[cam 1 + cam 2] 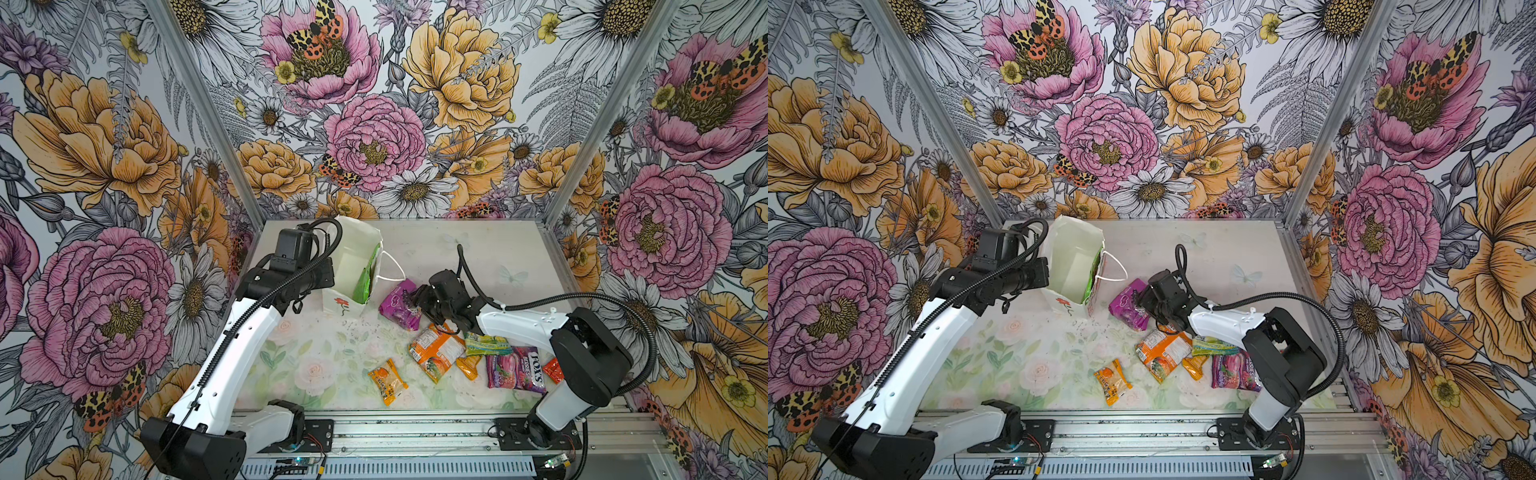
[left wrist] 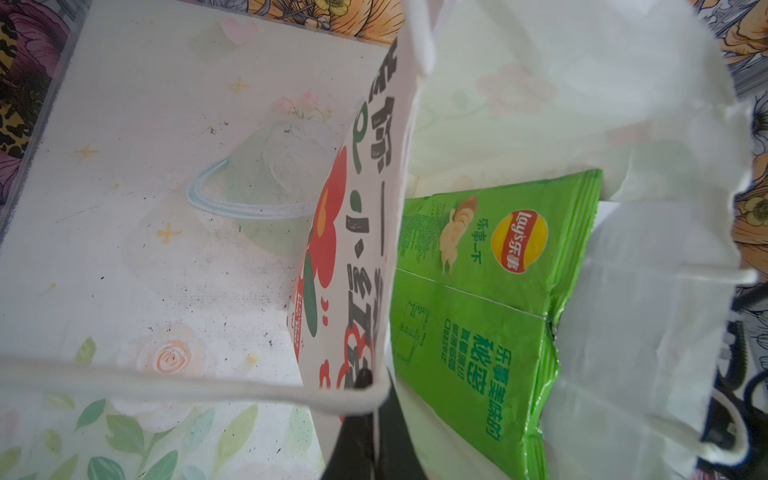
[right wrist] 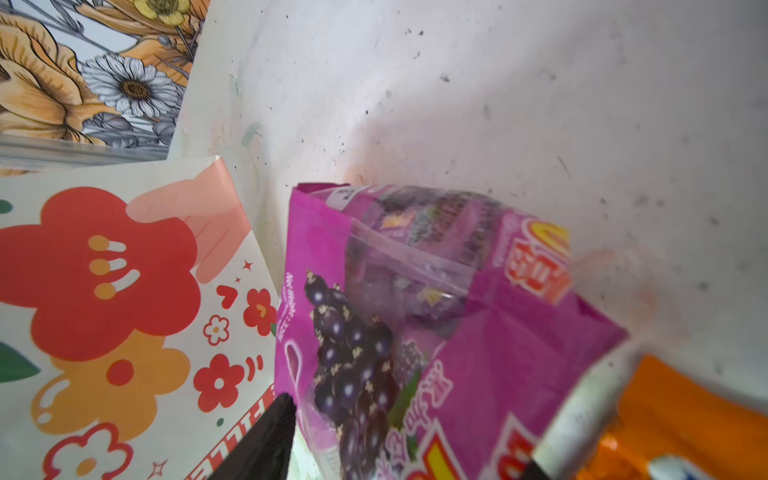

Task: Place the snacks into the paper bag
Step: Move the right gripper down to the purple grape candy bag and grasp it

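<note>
We barely see left pincer (image 2: 368,386), clamped on paper bag (image 2: 623,291); right pincer (image 3: 453,378) straddles purple pouch (image 3: 511,328) wide, grip unclear.

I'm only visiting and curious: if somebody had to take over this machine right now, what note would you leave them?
Grippers: the left gripper is shut on the bag rim, holding it open. The right gripper has its jaws wide around the pouch beside the bag; I cannot tell if it grips.
Done: the chips are in the bag.
Left: the pouch, plus six packets on the table by the right arm: orange pack, orange sachets, green candy, purple candy, red sachet.
</note>
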Robot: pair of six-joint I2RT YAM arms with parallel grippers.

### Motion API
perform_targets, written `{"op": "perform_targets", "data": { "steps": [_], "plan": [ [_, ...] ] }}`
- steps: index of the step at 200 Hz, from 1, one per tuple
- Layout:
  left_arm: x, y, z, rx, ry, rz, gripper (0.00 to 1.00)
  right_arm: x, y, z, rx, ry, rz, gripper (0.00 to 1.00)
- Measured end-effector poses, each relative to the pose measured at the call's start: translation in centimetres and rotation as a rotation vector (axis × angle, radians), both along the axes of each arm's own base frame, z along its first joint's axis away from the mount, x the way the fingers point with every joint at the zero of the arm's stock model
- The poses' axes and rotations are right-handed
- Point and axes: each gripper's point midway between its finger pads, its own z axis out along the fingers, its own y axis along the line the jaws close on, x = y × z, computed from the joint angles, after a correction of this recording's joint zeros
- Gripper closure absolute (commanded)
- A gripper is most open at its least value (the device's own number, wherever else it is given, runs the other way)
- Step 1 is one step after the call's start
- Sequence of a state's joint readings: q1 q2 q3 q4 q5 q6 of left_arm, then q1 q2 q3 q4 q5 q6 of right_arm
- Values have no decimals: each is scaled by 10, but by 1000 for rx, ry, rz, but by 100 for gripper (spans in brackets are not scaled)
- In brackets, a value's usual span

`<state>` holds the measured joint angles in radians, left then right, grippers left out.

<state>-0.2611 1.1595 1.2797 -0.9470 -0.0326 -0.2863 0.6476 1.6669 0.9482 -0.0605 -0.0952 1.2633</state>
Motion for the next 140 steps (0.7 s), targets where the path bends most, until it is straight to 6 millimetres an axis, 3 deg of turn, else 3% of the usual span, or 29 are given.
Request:
{"op": "perform_targets", "data": {
  "steps": [38,75,140],
  "plan": [
    [1,1,-2,-8,-7,-2,100,14,-19,6,-46,-11,34,36],
    [4,7,-9,-26,4,11,100,-3,-31,17,-71,-38,61,36],
    [6,7,-9,-37,-3,9,100,-40,-5,-11,-94,39,174,37]
  ]
}}
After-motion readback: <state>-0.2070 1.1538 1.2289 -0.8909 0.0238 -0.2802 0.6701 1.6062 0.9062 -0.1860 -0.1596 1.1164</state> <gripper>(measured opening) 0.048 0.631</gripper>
